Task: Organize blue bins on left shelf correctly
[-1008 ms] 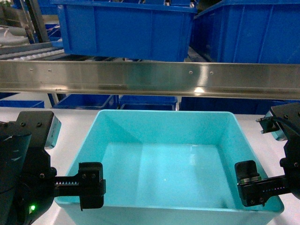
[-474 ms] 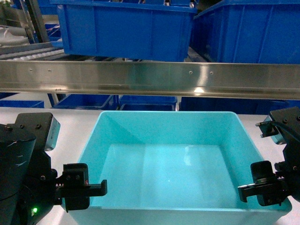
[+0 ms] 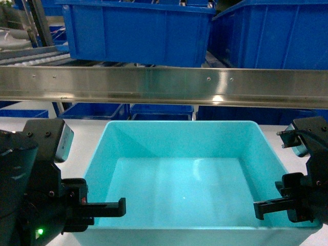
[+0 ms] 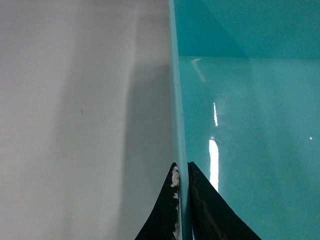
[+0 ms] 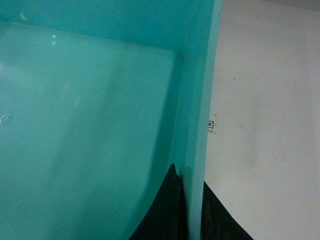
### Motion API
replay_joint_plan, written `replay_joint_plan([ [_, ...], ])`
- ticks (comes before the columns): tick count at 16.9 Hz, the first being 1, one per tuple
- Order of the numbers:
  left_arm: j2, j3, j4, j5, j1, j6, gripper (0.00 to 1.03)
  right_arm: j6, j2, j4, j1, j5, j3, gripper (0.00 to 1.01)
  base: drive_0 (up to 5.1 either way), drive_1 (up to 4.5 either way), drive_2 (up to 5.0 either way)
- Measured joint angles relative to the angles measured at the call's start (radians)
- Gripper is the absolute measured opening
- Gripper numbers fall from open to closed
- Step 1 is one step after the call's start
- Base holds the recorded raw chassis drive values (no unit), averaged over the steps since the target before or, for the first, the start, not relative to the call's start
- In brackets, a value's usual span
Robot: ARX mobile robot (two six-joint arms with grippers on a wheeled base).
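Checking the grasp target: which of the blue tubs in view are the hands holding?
The pale turquoise bin, on the white table, gripped by left hand and right hand.

Warehouse: steel roller rack (image 3: 164,86) stacked with deep-blue crates (image 3: 138,31).

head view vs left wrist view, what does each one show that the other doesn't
Only the head view shows the steel shelf beam, the dark blue crates above it, and the right gripper on the tub's right wall. Only the left wrist view shows, close up, the left gripper with a finger on each side of the tub's left wall. Both show the turquoise tub, empty inside, on the white table.
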Motion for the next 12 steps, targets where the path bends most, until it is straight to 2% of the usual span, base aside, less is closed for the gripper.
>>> replay_joint_plan([
  [3,-0.180,-0.004,-0.093,-0.006,-0.021,0.027,0.02,0.008,-0.171,-0.027,-0.001,-0.024,-0.054,0.02,0.0,0.00,0.0],
  [5,-0.288,-0.008,-0.166,-0.010,-0.045,0.030,0.02,0.006,-0.283,0.011,-0.016,-0.054,-0.122,0.02,0.0,0.00,0.0],
  [9,-0.309,-0.013,-0.173,0.000,-0.053,0.029,0.02,0.006,-0.310,0.014,-0.026,-0.060,-0.138,0.02,0.0,0.00,0.0],
  [12,-0.309,-0.013,-0.170,0.000,-0.053,0.029,0.02,0.006,-0.309,0.021,-0.026,-0.061,-0.138,0.02,-4.8,1.49,3.5],
])
